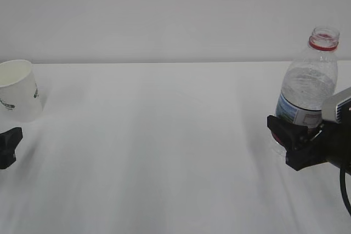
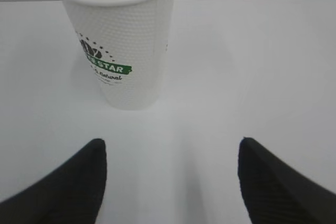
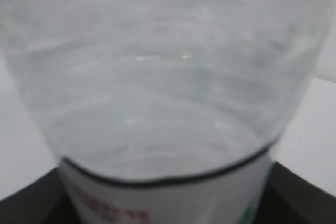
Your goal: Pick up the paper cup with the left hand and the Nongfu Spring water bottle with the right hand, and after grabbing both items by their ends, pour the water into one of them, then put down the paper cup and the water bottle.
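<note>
1. Low at the left edge of the surface, the left claw lies nearly level and points at the paper cup; its two black jaws stand wide apart with bare surface between them, and the cup stands beyond the tips, apart from them.
2. Only a black jaw tip of that claw shows in the exterior view, just in front of the cup and below it.
3. At the right edge of the surface, the right claw reaches in from the side, level, with a light grey plate on top of its black body and a black cable hanging behind.
4. Its jaws sit on either side of the lower part of the Nongfu Spring water bottle, clamped around it at the label; the bottle stands upright on the surface.
5. In the right wrist view the bottle fills the picture between two dark jaw corners.
6. The cup is white paper with a fine dimpled texture, tapered toward its base, with a rolled rim, a cream inside and a green-and-dark logo.
7. The bottle is clear ribbed plastic with rounded shoulders, a red neck ring and an open mouth.
8. Whether the water is inside, I cannot tell.
</note>
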Robot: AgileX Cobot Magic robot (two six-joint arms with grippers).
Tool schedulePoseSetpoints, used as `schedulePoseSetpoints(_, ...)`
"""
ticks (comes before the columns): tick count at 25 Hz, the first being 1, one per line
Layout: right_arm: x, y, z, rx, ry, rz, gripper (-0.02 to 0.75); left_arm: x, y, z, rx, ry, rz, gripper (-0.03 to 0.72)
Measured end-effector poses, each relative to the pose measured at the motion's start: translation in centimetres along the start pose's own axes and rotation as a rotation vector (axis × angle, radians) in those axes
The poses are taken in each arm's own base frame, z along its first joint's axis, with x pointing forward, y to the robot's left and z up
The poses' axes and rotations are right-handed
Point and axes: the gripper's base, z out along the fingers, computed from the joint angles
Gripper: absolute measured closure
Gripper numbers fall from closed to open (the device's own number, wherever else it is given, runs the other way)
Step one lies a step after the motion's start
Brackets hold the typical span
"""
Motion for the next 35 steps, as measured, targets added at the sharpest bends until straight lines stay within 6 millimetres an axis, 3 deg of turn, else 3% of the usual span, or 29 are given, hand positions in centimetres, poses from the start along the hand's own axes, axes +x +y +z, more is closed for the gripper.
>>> schedulePoseSetpoints(16, -0.1, 0.0, 0.1, 0.001, -0.003, -0.001, 0.214, -3.0, 2.8, 3.0, 0.041, -0.097, 0.002, 0.113)
schedulePoseSetpoints(35, -0.1, 0.0, 0.1, 0.001, -0.003, -0.001, 0.214, -3.1, 3.0, 3.4, 0.065, -0.075, 0.005, 0.167)
